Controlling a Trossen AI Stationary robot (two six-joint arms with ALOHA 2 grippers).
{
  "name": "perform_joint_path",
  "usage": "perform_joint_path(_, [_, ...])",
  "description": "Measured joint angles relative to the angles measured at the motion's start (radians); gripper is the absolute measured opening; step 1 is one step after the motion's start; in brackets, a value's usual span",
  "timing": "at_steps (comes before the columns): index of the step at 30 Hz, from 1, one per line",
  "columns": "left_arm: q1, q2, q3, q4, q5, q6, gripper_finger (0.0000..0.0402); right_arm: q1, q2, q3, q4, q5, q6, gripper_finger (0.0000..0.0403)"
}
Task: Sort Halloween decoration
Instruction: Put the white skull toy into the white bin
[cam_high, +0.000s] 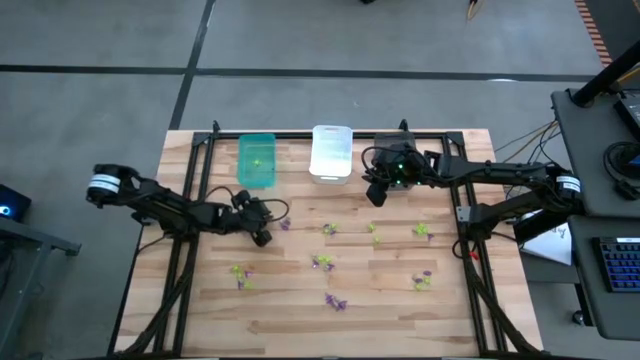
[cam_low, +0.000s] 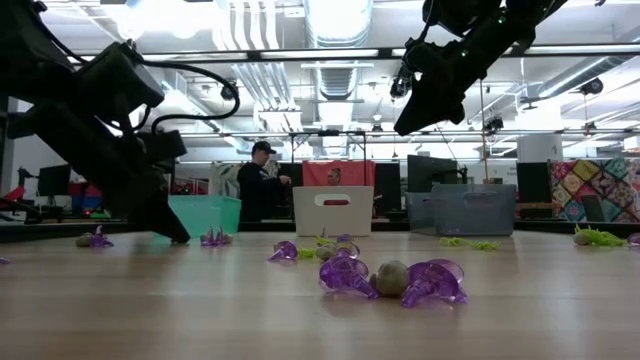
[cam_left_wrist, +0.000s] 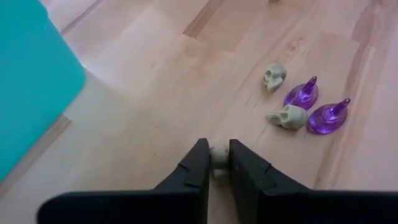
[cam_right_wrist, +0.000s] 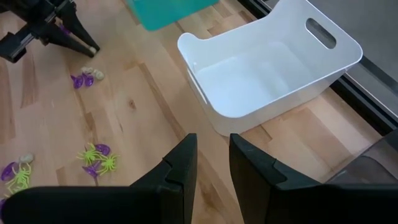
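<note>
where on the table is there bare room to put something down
Bare wood runs along the near edge of the table below the trinkets, and between the white bin and the middle scatter. The middle band, and around the left gripper, is crowded.

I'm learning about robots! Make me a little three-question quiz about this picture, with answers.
1. True or false: the left end effector pinches a small greyish trinket.
2. Which bin lies nearer the right end effector: A green bin, B white bin?
3. Fill in: two purple spiked trinkets lie beside two tiny ____.

Key: 1 true. 2 B. 3 skulls.
</note>
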Motion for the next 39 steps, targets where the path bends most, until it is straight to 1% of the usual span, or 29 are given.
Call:
perform_joint_path(4, [0.002,-0.079,0.016,-0.035,0.022,-0.004,0.0007,0.000,0.000,0.000,0.007,0.000,0.000,0.0082])
perform_joint_path(6, [0.008,-0.134,0.043,-0.053,0.023,-0.003,0.0008,0.000,0.000,0.000,0.010,0.000,-0.005,0.0082])
perform_joint_path(9, [0.030,-0.202,0.097,-0.123,0.024,0.028,0.0008,0.000,0.000,0.000,0.028,0.000,-0.028,0.0082])
perform_joint_path(12, [0.076,-0.257,0.179,-0.176,0.024,0.113,0.0008,0.000,0.000,0.000,0.072,0.001,-0.091,0.0082])
perform_joint_path(14, [0.128,-0.280,0.241,-0.231,0.031,0.195,0.0008,-0.002,0.000,0.000,0.113,0.009,-0.147,0.0082])
perform_joint_path(17, [0.242,-0.291,0.349,-0.275,0.116,0.351,0.0008,-0.021,0.000,0.000,0.189,0.008,-0.235,0.0082])
perform_joint_path(21, [0.443,-0.267,0.473,-0.325,0.271,0.532,0.0008,-0.078,0.000,0.000,0.260,0.009,-0.349,0.0082])
perform_joint_path(23, [0.546,-0.244,0.521,-0.343,0.338,0.594,0.0008,-0.117,0.000,0.000,0.274,0.008,-0.403,0.0082])
perform_joint_path(26, [0.699,-0.199,0.572,-0.369,0.399,0.636,0.0008,-0.186,0.000,0.000,0.274,0.009,-0.444,0.0082])
perform_joint_path(29, [0.823,-0.144,0.625,-0.401,0.459,0.629,0.0008,-0.258,0.000,0.000,0.281,0.009,-0.443,0.0082])
perform_joint_path(33, [0.911,-0.074,0.659,-0.474,0.546,0.576,0.0008,-0.346,0.000,0.000,0.288,0.009,-0.392,0.0082])
perform_joint_path(36, [0.922,-0.040,0.661,-0.527,0.553,0.545,0.0008,-0.390,0.000,0.000,0.299,0.008,-0.293,0.0082])
perform_joint_path(39, [0.920,-0.012,0.661,-0.591,0.558,0.507,0.0008,-0.411,0.000,0.000,0.298,0.001,-0.165,0.0082])
